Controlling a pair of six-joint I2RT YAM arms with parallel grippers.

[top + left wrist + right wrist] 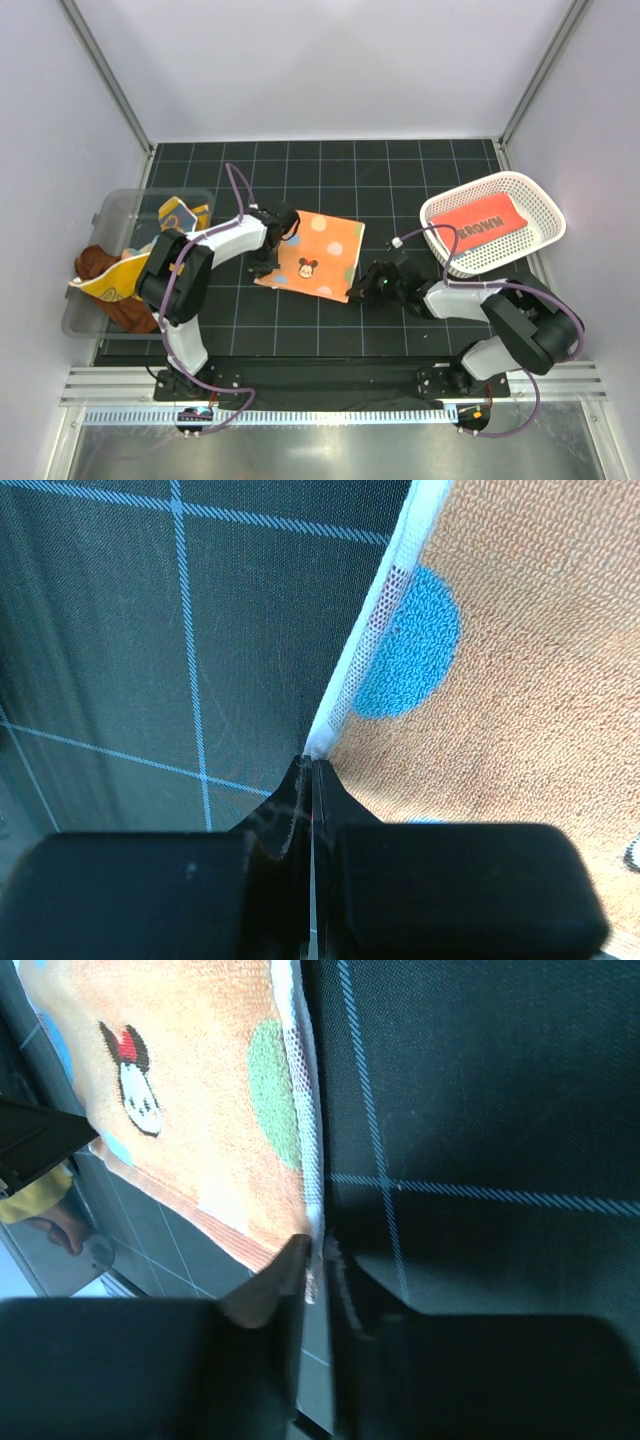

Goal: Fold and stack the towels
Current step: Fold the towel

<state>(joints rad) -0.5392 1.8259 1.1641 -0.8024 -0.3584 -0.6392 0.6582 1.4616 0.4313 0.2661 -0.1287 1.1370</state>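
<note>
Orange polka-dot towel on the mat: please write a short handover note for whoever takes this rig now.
Left gripper shut on the left hem of the orange polka-dot towel. Right gripper slightly open at its near right corner. It lies flat on the black grid mat.
Done: red-orange lettered towel looks folded in the white perforated basket.
Left: fold and stack this one, then the rust-brown towel and others at the clear plastic bin.
</note>
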